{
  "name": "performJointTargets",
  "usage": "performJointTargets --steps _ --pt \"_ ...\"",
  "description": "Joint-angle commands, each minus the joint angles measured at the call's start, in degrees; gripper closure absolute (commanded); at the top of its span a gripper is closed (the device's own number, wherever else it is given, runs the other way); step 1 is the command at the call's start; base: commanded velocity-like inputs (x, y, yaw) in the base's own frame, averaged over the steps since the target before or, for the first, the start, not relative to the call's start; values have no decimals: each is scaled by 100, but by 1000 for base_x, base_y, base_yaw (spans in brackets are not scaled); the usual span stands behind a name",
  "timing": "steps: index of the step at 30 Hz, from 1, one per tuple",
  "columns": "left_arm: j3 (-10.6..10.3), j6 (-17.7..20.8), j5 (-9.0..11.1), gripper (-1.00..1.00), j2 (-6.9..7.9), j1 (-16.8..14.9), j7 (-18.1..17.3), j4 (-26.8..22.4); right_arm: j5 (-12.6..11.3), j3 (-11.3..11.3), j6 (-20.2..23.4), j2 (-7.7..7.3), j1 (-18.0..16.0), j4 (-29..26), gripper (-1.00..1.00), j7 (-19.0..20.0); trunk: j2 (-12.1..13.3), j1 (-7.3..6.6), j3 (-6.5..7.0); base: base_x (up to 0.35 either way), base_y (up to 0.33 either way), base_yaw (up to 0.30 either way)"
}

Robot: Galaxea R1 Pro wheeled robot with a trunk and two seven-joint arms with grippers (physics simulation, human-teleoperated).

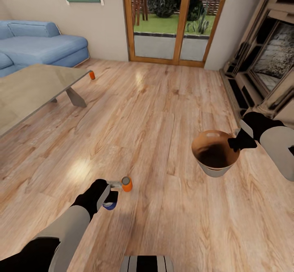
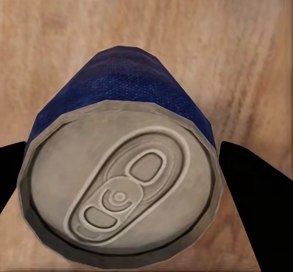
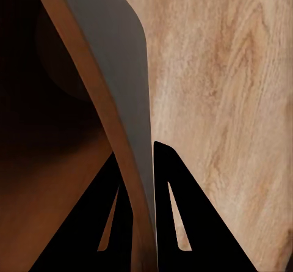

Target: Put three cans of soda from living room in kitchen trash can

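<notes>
Left tool (image 2: 131,180) clamped on blue can (image 2: 125,180), orange can (image 1: 127,184) just beside, right tool (image 3: 137,192) pinching trash can (image 1: 215,151) rim.

The wood-plank floor (image 1: 163,100) carries two orange cans — one (image 1: 127,184) close, one (image 1: 92,75) by the low table (image 1: 32,86).

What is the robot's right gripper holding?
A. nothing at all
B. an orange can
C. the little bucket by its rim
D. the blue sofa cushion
C. The right gripper pinches the rim of the tash can, holding it above the wood floor; in the right wrist view its fingers sit on either side of the bucket wall.
</notes>
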Motion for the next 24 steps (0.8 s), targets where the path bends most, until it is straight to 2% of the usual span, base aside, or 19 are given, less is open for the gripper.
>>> performJointTargets --steps 1,11,16,20,22,24 --pt "0 8 2 100 1 0 -1 0 -43 -31 2 -3 -1 0 100 25 42 -23 19 0 0 0" --pt "-16 151 11 100 15 0 -13 -39 -43 -38 2 -42 6 1 100 28 443 -242 198 0 0 0" --pt "-4 310 11 100 20 6 -38 -318 -49 -43 2 -21 18 15 100 33 643 -352 288 0 0 0" --pt "-8 653 17 100 28 9 -190 -748 -98 -63 2 -4 138 286 100 89 804 -440 360 0 0 0" --pt "-16 845 14 100 29 9 -288 -894 -109 -72 2 -3 300 308 100 104 884 -484 396 0 0 0" --pt "-23 1263 12 100 36 5 -371 -1119 -121 -82 2 13 526 341 100 119 964 -528 432 0 0 0"
